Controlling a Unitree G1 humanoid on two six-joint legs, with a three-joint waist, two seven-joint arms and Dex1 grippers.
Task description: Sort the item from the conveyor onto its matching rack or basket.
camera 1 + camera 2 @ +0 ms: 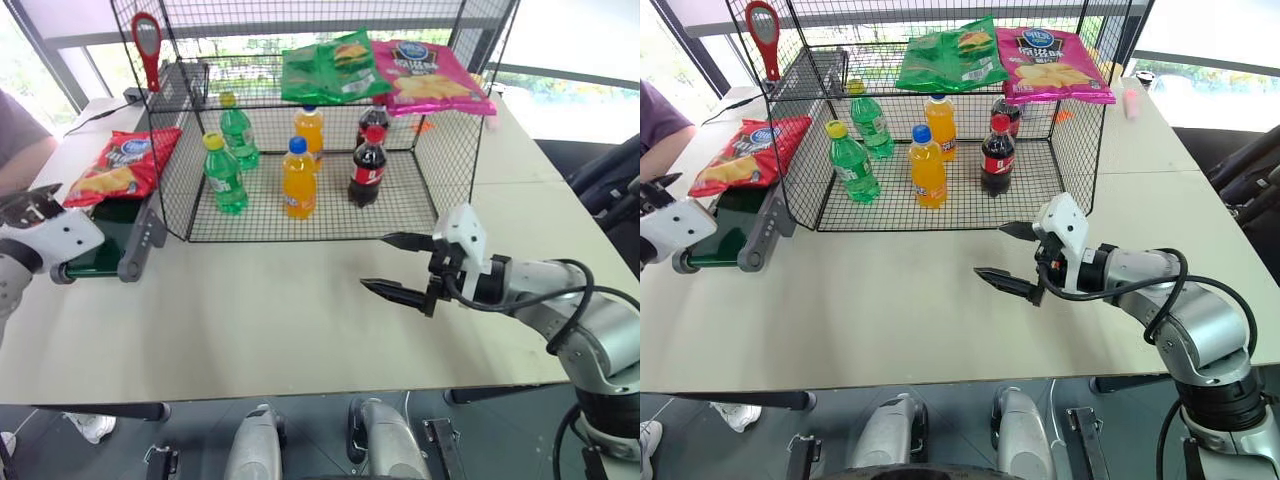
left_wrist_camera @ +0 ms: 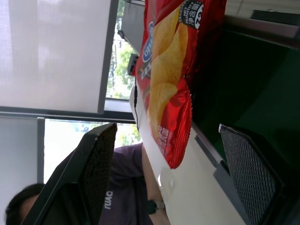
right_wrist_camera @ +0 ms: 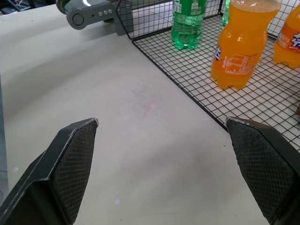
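The red chip bag (image 1: 122, 165) lay on the green belt (image 1: 105, 243) at the bench's (image 1: 300, 320) left edge, beside the wire cage (image 1: 300, 130). The left claw (image 2: 164, 183) stood wide just before it. The right claw (image 1: 395, 265) gaped wide, empty.

you're looking at a robot test lab, not a shop: a small conveyor (image 1: 110, 240) and a black wire cage (image 1: 310, 120) of soda bottles sit on a plain beige table (image 1: 300, 310), big windows (image 1: 60, 30) run behind the cage, and a seated person (image 1: 20, 140) watches beside the conveyor.
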